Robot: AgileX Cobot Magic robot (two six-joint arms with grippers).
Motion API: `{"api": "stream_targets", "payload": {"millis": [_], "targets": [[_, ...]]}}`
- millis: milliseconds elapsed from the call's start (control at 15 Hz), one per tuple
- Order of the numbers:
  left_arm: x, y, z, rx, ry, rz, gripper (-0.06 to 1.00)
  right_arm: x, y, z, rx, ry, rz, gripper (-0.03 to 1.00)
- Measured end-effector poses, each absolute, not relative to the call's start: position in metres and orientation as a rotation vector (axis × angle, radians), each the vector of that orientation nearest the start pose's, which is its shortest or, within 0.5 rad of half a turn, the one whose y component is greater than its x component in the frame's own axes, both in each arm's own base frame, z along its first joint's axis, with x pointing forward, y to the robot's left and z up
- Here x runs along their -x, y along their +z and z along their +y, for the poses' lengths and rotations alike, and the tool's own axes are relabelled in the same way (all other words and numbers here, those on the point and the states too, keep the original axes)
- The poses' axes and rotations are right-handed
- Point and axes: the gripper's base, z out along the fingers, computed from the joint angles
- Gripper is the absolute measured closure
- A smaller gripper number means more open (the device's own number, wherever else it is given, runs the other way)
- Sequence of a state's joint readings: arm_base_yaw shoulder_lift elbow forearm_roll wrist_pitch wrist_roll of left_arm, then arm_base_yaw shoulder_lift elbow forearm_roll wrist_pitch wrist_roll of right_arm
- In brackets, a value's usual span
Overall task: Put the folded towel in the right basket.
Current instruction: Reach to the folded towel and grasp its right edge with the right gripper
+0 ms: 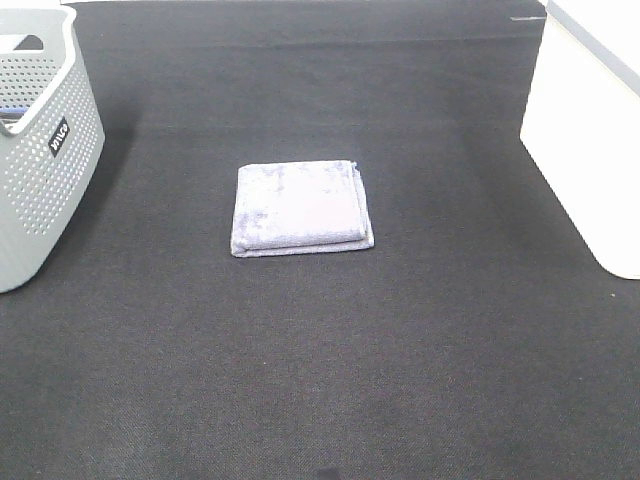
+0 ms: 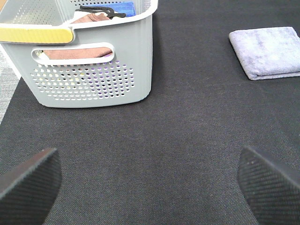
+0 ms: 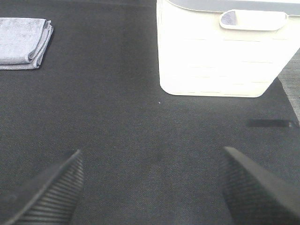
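As you look down from the high camera, a lavender folded towel (image 1: 302, 208) lies flat near the middle of the dark table (image 1: 320, 400), its stacked layers showing along its right and near edges. Nothing touches it. At the far left stands the left basket (image 1: 40, 150), grey plastic with perforated walls and a small black label. At the far right stands the right basket (image 1: 590, 150), white and smooth-sided, well apart from the towel. From the left wrist, your left claw (image 2: 150, 180) is spread wide and holds nothing, hovering over bare table, with the grey basket ahead holding a brownish cloth (image 2: 89, 18) and something blue (image 2: 123, 8). From the right wrist, your right claw (image 3: 152, 185) is likewise spread wide and holds nothing, over bare table, with the white basket just ahead.
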State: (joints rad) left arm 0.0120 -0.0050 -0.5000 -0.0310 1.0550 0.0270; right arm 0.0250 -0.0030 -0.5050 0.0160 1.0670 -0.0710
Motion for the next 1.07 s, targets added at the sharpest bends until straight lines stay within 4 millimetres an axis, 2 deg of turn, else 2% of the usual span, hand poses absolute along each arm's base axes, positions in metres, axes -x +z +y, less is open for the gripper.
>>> {"api": "stream_targets", "payload": {"millis": [1067], "targets": [[0.0054, 0.2777, -0.0025, -0.017, -0.013, 2.033, -0.03, 0.0062, 0.2781, 0.0011, 0.099, -0.010, 2.040, 0.21]]}}
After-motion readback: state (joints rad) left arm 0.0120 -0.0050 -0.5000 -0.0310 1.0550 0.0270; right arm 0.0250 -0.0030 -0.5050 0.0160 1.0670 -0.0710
